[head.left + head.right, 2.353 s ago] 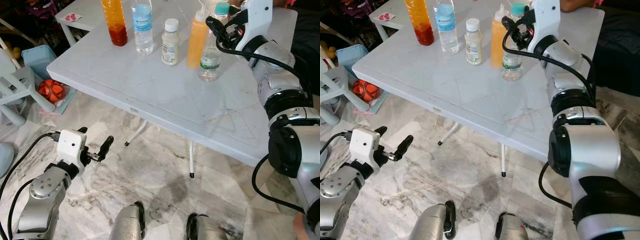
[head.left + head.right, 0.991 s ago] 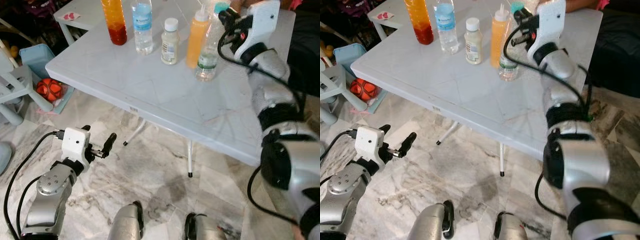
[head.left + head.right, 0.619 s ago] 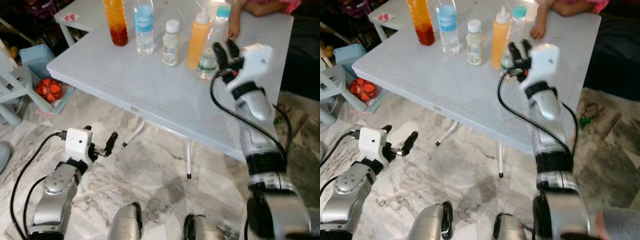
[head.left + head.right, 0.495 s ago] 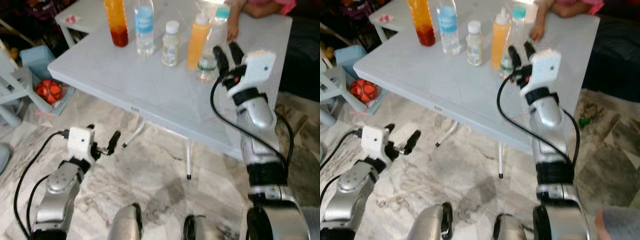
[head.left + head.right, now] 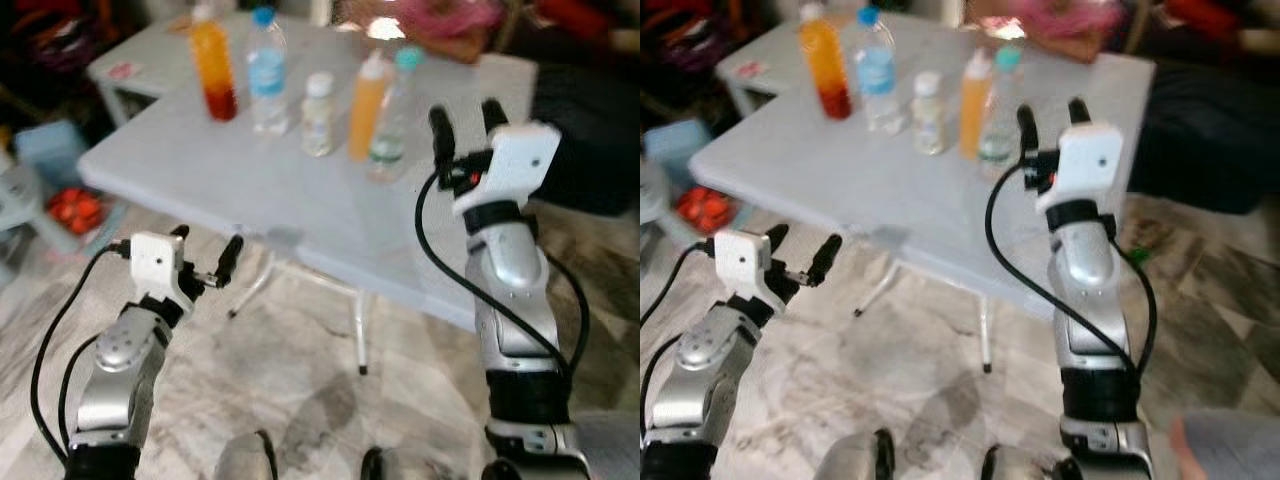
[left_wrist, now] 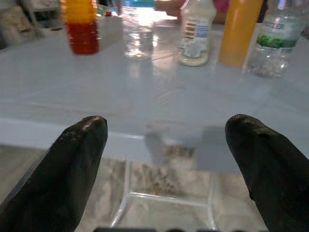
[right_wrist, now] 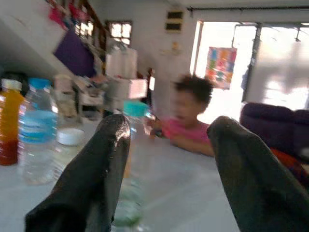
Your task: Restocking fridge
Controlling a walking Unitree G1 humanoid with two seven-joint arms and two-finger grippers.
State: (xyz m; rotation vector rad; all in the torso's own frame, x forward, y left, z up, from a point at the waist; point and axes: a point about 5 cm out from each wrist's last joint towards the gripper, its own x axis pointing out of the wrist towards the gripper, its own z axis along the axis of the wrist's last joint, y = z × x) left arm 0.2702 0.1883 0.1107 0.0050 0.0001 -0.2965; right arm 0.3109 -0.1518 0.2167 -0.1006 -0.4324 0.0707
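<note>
— Which arm is nearer the bottles?

— My right tool [image 5: 462,118]: it is raised over the tabletop [image 5: 300,190], fingers spread wide, holding nothing. The teal-capped water bottle [image 5: 389,118] stands upright just to its left, a little ahead.

— And your left tool?

— My left tool [image 5: 205,255] is wide open and empty, low before the tabletop's edge, well short of the row.

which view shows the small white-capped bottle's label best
The left wrist view: the small white-capped bottle stands close and fairly sharp, its label readable as a printed panel. The eye views show it small and blurred, mid-row on the table. In the right wrist view it is largely hidden.
</note>
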